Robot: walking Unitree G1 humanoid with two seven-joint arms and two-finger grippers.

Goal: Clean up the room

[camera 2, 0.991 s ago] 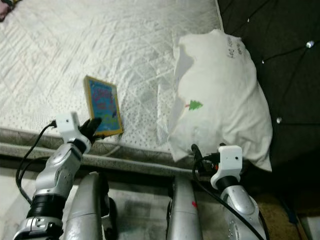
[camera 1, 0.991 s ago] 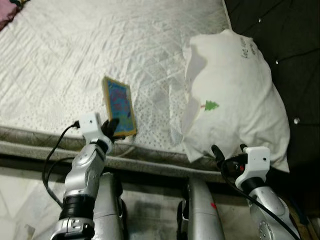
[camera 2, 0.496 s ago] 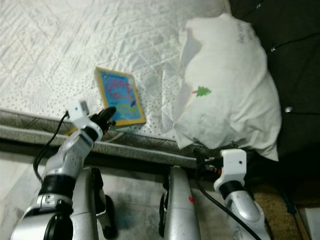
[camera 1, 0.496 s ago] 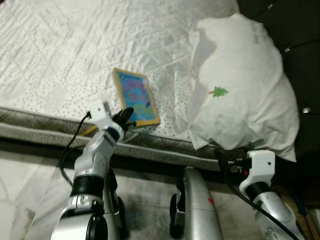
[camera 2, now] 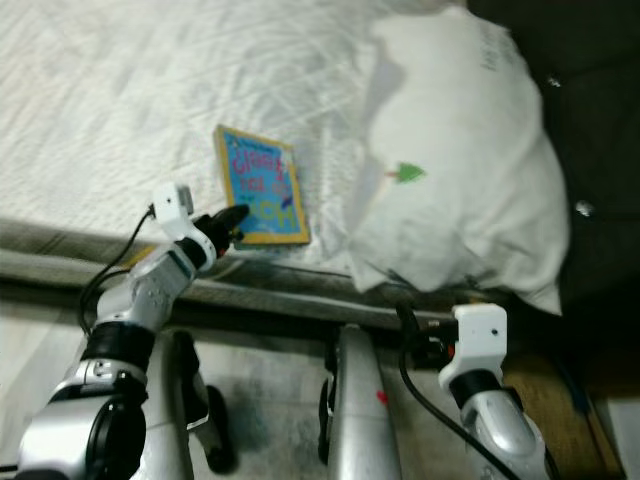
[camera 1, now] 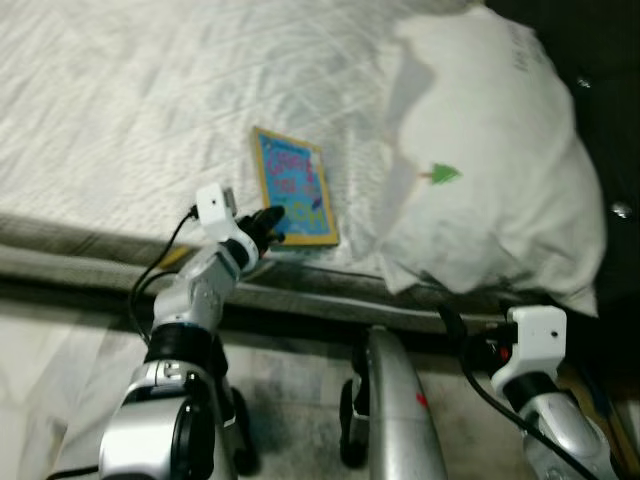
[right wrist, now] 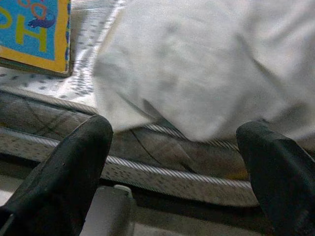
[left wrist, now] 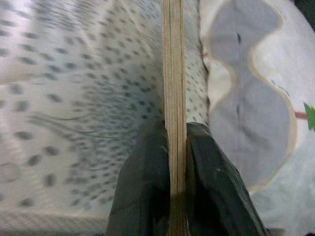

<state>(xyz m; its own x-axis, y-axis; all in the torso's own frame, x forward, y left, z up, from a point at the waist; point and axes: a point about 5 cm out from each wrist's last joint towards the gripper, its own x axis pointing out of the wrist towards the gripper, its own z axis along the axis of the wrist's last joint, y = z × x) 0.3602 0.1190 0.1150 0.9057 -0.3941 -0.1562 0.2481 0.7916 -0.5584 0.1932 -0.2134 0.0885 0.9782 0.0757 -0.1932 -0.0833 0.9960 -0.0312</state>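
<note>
Where the bed (camera 1: 120,130) met its near edge, the left claw (camera 1: 268,224) was clamped on the near corner of a blue, yellow-bordered book (camera 1: 294,186), its two black fingers (left wrist: 147,187) pressed on either face of the thin board. Book was held tilted up over the white quilted cover, just beside a white pillow (camera 1: 490,170) bearing a small green tree. Right claw (right wrist: 172,162): fingers spread wide, empty, low before the mattress edge under the pillow.
</note>
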